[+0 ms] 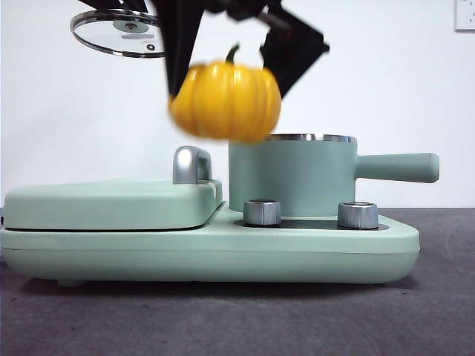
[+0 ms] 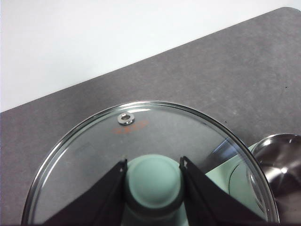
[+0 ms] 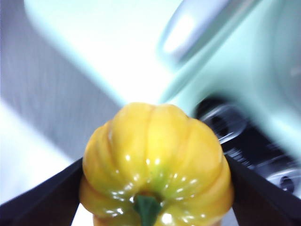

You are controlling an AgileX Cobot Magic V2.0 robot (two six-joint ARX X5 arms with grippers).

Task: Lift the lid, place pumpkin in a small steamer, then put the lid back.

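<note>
We see a dark grey table [image 1: 445, 311] with a faintly speckled, matte top, running the full width of the front view and meeting a white wall behind. In the left wrist view the same grey surface [image 2: 225, 75] ends in a rounded corner. Resting directly on it is one thing only: a wide mint-green cooker base [image 1: 208, 256] with rounded corners, which covers most of the table's width. We can make out a small foot under its left end and a thin shadow along its lower edge.
</note>
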